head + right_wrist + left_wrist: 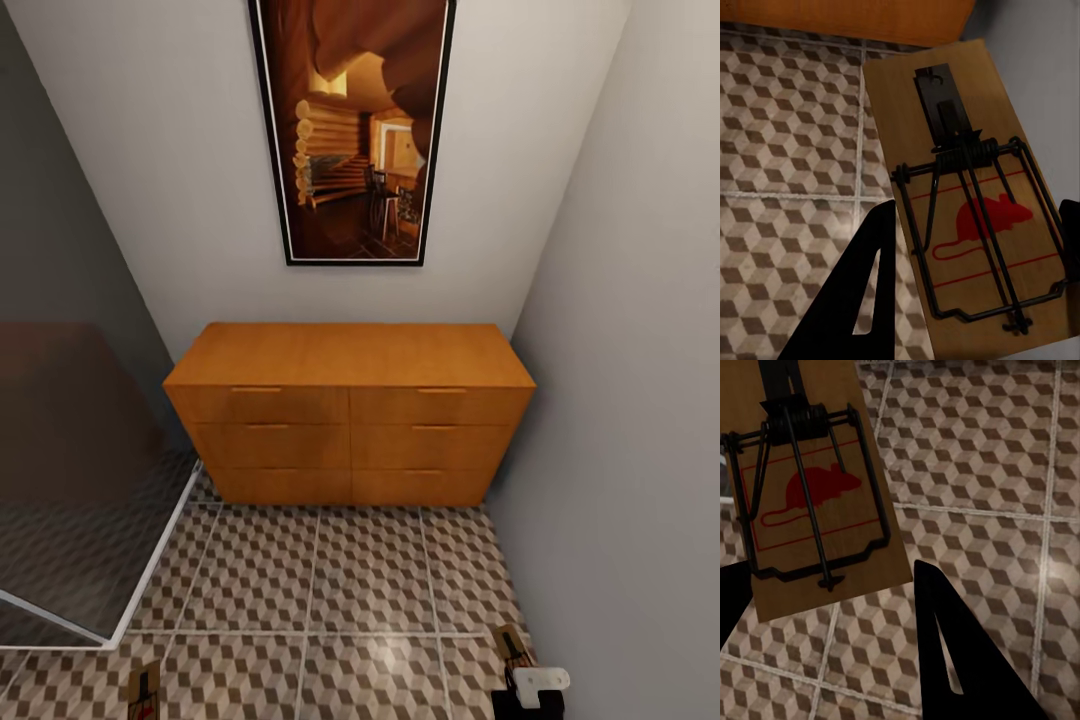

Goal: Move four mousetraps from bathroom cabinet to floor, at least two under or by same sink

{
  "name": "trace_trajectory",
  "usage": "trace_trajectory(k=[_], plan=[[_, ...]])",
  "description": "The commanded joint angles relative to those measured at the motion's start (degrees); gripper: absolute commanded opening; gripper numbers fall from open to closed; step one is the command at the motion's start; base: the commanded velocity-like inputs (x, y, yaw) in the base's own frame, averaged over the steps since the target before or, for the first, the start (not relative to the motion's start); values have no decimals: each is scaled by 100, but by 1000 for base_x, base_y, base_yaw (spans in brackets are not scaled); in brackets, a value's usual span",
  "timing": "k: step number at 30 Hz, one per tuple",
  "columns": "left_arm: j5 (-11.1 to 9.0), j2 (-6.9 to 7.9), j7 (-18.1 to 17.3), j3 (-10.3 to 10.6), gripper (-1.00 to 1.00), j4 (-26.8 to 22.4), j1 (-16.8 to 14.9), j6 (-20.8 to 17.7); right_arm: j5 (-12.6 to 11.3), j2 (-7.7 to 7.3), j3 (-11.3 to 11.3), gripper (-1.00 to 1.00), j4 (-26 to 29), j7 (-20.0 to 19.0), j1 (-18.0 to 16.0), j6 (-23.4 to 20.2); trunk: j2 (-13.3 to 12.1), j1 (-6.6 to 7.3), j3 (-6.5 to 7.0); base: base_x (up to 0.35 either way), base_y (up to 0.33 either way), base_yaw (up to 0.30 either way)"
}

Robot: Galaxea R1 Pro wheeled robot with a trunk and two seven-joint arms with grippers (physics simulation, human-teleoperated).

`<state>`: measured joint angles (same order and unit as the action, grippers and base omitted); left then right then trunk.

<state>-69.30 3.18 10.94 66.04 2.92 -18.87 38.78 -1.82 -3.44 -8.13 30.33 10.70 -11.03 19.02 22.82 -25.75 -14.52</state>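
In front of the closed cabinet (pixel 350 410), each gripper, left (pixel 832 607) and right (pixel 967 300), holds a mousetrap (pixel 810 495) (pixel 975 202) between closed fingers above the bathroom floor (pixel 330 580); both look light, stiff boards best pinched by their wooden edges, clear of the sprung wire.

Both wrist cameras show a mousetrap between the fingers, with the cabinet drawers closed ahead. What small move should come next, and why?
Probably turn the base away from the cabinet to look for the sink. Each gripper seems to hold a mousetrap above the bathroom floor, and the head view offers no sink to set them beside.
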Motion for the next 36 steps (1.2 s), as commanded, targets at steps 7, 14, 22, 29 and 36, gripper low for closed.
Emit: trace_trajectory(k=[7, 14, 22, 29, 36], plan=[[41, -1, 75, 41, -100, 2, -3, -2, -29, -8, -48, -100, -3, 47, -4, 14, 10, -3, 54, 0, 0, 0], [42, -1, 75, 41, -100, 4, -3, -2, -29, -8, -48, -100, -1, 47, -5, 14, 10, -3, 117, 0, 0, 0], [43, -1, 75, 41, -100, 3, -3, -2, -29, -8, -48, -100, -2, 47, -5, 14, 10, -3, 190, 0, 0, 0], [42, -1, 75, 41, -100, 2, -3, -2, -29, -8, -48, -100, -1, 47, -5, 14, 10, -3, 254, 0, 0, 0], [43, -1, 75, 41, -100, 1, -3, -2, -29, -8, -48, -100, -5, 47, -5, 14, 10, -3, 317, 0, 0, 0]])
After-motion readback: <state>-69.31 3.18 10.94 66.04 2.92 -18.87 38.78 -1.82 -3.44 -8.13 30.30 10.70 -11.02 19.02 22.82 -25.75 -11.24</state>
